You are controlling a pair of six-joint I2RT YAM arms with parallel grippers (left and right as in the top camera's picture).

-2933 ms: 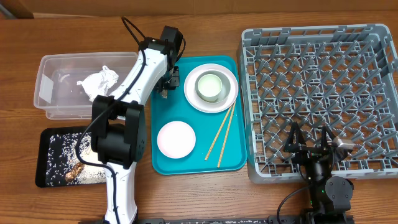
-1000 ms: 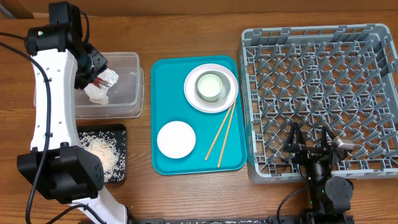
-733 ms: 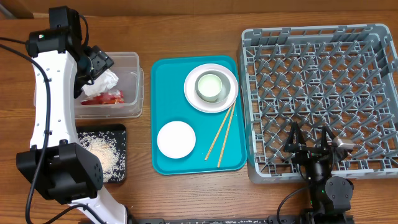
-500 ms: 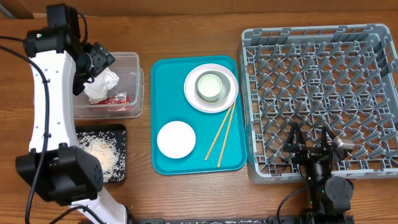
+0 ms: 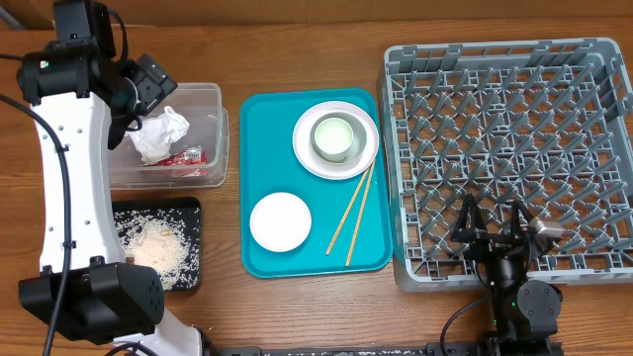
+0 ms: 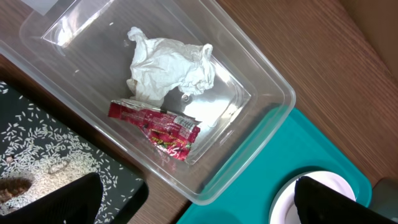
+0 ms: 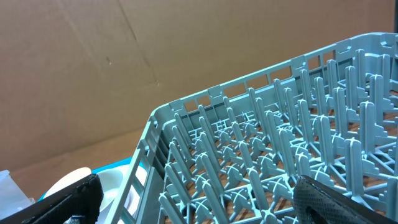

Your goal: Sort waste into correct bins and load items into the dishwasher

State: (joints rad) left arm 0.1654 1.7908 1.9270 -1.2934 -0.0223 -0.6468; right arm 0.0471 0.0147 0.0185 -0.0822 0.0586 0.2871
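My left gripper (image 5: pixel 140 91) hangs open over the back left of the clear plastic bin (image 5: pixel 222 138), holding nothing. In the bin lie a crumpled white tissue (image 5: pixel 158 132) and a red wrapper (image 5: pixel 180 156). The left wrist view looks down on the tissue (image 6: pixel 168 65) and wrapper (image 6: pixel 155 127), with the left gripper (image 6: pixel 199 205) spread wide above them. On the teal tray (image 5: pixel 297 163) sit a white plate with a green cup (image 5: pixel 336 136), a small white bowl (image 5: pixel 280 221) and chopsticks (image 5: pixel 351 213). My right gripper (image 5: pixel 495 225) rests open at the front edge of the grey dish rack (image 5: pixel 391 168).
A black tray (image 5: pixel 188 213) with scattered rice and food scraps sits in front of the bin. The right wrist view shows the rack's pegs (image 7: pixel 261 155) between the open right gripper (image 7: pixel 199 208), with brown cardboard behind.
The left arm carried the red wrapper from the tray to the bin, opened and dropped it there. It has since pulled back and up. The right arm has not moved.
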